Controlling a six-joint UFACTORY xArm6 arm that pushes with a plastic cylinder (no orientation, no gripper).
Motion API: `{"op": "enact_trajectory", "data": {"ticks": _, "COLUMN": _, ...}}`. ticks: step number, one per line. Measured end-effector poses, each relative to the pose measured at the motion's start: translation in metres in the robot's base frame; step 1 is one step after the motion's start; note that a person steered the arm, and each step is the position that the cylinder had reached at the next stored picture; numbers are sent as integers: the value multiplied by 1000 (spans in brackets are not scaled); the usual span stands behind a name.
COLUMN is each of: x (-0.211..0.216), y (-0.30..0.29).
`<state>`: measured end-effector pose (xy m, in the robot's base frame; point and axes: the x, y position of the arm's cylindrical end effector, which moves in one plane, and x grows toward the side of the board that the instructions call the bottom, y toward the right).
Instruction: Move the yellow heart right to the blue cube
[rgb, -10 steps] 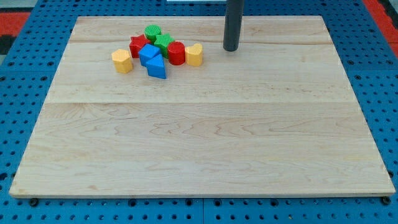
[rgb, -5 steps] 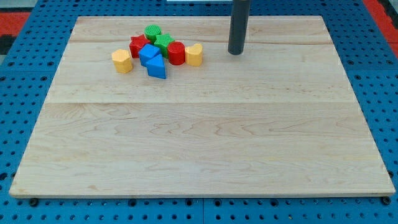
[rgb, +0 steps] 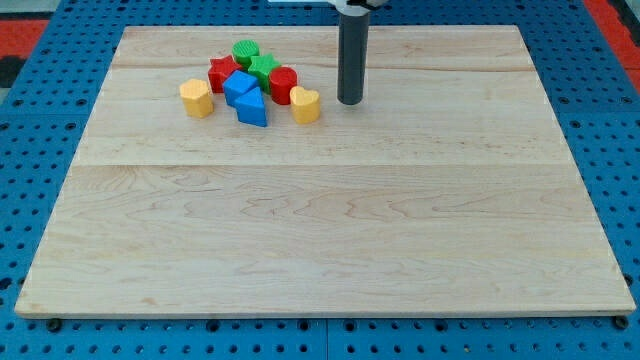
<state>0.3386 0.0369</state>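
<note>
The yellow heart (rgb: 305, 104) lies on the wooden board (rgb: 320, 230) near the view's top, just right of the cluster and below the red cylinder (rgb: 284, 84). The blue cube (rgb: 240, 86) sits in the cluster, with a blue wedge-like block (rgb: 253, 108) against its lower side. My tip (rgb: 349, 101) stands on the board a short way to the right of the yellow heart, with a small gap between them.
A red star (rgb: 222, 71), a green star (rgb: 263, 68) and a green cylinder (rgb: 245, 51) crowd the top of the cluster. A second yellow block (rgb: 196, 98) lies at the cluster's left. A blue pegboard surrounds the board.
My tip has moved left and down the view, to the heart's right side. The yellow heart has shifted down and slightly left, away from the red cylinder's right side.
</note>
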Motion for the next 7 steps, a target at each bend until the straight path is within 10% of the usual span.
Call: {"op": "enact_trajectory", "data": {"ticks": 7, "x": 82, "y": -63}}
